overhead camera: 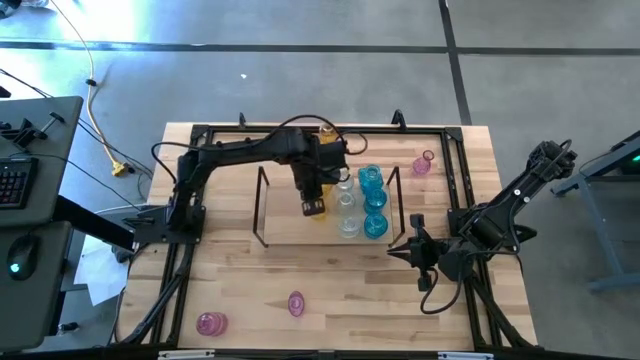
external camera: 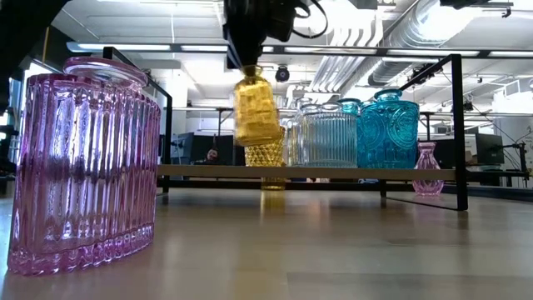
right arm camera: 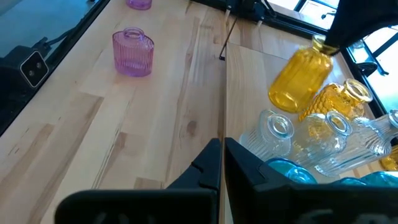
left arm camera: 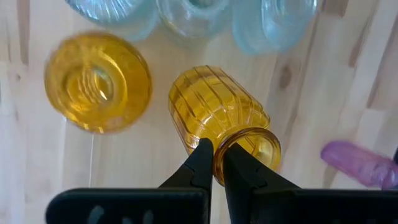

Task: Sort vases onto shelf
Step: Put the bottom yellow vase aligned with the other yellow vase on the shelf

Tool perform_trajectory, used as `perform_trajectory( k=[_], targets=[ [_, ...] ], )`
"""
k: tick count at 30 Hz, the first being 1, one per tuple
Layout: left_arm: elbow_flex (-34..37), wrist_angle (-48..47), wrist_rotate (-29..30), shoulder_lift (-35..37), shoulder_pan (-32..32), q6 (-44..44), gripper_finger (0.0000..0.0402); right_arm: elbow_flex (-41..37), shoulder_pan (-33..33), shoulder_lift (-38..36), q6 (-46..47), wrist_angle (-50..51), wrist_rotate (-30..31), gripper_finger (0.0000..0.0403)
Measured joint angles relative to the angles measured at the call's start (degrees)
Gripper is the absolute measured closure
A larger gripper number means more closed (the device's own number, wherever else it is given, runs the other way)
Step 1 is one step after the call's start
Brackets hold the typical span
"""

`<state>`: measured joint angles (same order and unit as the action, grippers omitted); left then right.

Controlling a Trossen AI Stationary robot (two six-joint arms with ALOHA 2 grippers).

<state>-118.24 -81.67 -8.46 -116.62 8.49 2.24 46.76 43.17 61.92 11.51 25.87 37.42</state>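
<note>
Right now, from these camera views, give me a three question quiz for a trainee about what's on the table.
1. True or false: the left gripper is shut on the rim of the amber vase.
2. Which colour are the vases off the shelf? A pink, B blue, C clear.
3. Fill in: the amber vase hangs tilted above the ____.

Key: 1 true. 2 A, for example the pink vase near the table's front edge. 3 shelf.

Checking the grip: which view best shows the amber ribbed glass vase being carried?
The left wrist view: the left end effector pinches the amber ribbed glass vase by its rim. The low view and right wrist view show it hanging tilted; the high view mostly hides it.
</note>
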Motion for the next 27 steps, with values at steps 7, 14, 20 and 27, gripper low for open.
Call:
perform_trajectory(
  k=[7,14,20,27],
  targets=[
    [0.21,0.98,0.05,-0.04,0.92,1.98,0.0394,0.00,-0.01,0.01,0.02,-0.01,-0.08,0.0403],
    [0.21,1.55,0.04,-1.82,0.90,3.14,0.0394,0.00,-0.01,-0.01,0.01,-0.02,-0.11,0.0403],
    [-0.08,1.55,0.25,-3.69,1.22,1.69,0.0394,0.00,0.01,-0.01,0.28,-0.02,-0.96,0.0403],
    [-0.08,1.84,0.29,-3.76,2.49,2.46,0.0394,0.00,-0.01,0.01,0.24,0.04,-1.04,0.0403]
  ],
)
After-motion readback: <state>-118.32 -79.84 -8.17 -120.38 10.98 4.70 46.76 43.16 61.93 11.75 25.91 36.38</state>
